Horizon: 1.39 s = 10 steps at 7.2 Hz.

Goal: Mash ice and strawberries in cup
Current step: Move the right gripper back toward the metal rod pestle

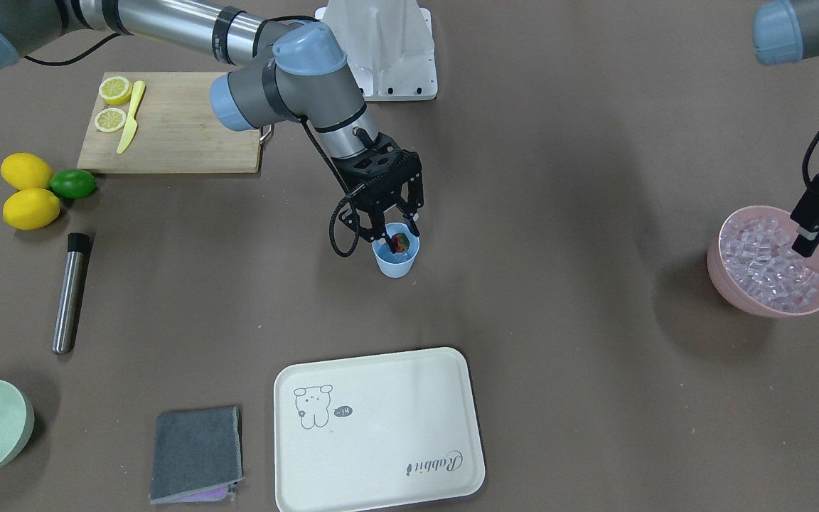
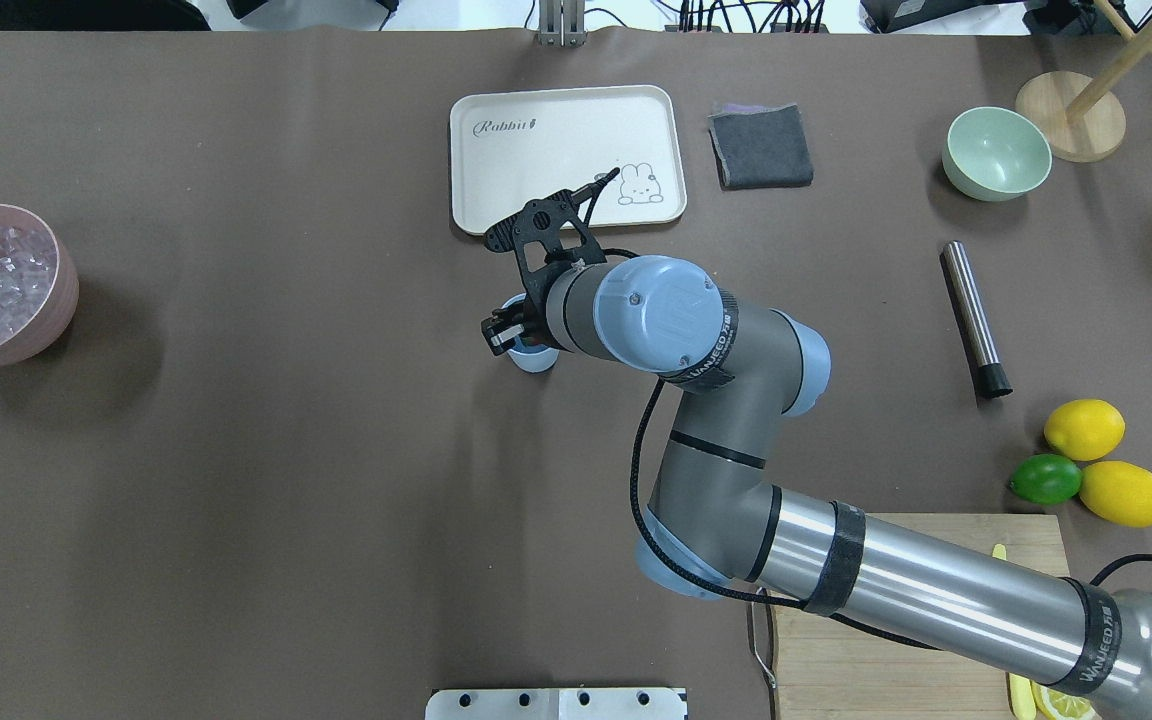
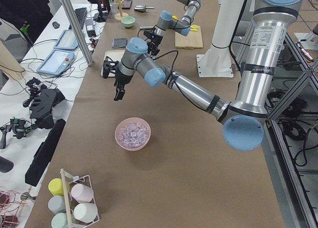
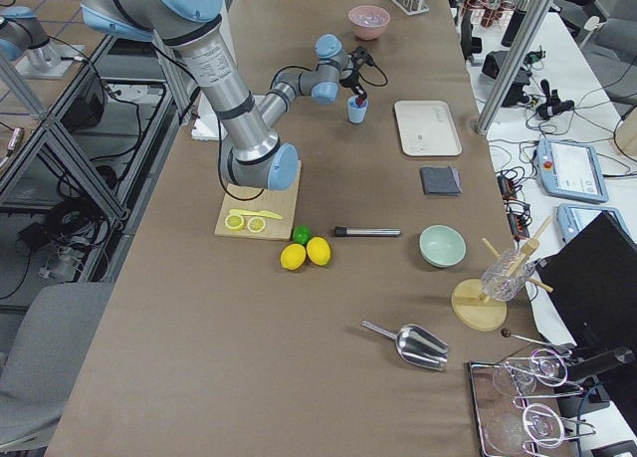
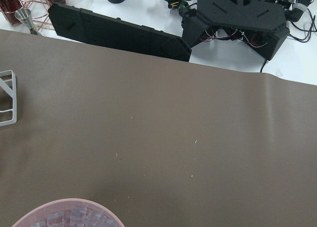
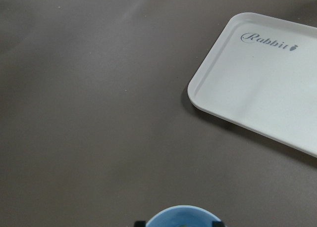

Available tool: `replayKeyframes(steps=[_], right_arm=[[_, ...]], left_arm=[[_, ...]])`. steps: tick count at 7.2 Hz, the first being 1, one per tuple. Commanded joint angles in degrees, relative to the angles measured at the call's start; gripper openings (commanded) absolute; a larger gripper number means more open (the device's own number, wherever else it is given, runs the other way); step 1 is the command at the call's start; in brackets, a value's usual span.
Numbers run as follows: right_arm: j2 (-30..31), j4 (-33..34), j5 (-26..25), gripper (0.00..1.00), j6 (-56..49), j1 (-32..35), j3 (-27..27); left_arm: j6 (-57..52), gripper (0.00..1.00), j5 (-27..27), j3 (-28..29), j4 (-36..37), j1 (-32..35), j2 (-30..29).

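At the middle of the bench [image 1: 559, 213], the front-facing view looks into the cup [image 1: 397, 264] and shows the strawberry [image 1: 400, 242] lying inside. Overhead, the right arm's wrist covers it and only a sliver of blue rim shows. The right wrist camera catches just that rim, with the tray [image 6: 257, 78] farther off. The right end effector [image 1: 398, 229] points down, slightly tilted, fingers spread either side of the strawberry at the cup's mouth. Its arm reaches in from the right, elbow bent. Ice [image 1: 765, 263] fills the pink bowl [image 1: 729, 284] at the left end. The left end effector [image 1: 807, 238] hangs over the bowl's edge; its fingers are spread wide.
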State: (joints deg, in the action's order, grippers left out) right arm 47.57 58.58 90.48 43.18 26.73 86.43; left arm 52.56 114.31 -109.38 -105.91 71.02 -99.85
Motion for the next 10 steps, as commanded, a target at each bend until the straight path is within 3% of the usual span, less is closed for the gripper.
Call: replayKeyframes(steps=[1,3,5,7,8,10], right_arm=[[0.9,0.5,-0.1,1.00,2.9,0.2,0.2],[1.2,7.4,3.2,1.00,8.4,4.4,4.1],[2.1,18.5,14.6,1.00,8.7,12.5,9.6],[4.0,25.6,26.9,1.00,10.8,22.2,10.6],[8.8,26.2,30.0,1.00,11.1,26.0,11.6],[17.1,26.7,30.7,1.00,11.0,31.7,11.3]], left_arm=[[0.0,0.98,-0.2,-0.4,0.0,0.0,-0.1],[-0.2,0.98,-0.3,-1.2,0.1,0.0,-0.6],[-0.8,0.98,-0.3,-0.9,0.1,-0.2,-1.5],[-0.9,0.98,0.1,-1.7,-0.2,-0.4,-1.5],[-1.0,0.98,0.0,-1.5,-2.0,-1.5,-1.4],[-3.2,0.98,0.1,-1.4,-3.4,-2.7,-0.7]])
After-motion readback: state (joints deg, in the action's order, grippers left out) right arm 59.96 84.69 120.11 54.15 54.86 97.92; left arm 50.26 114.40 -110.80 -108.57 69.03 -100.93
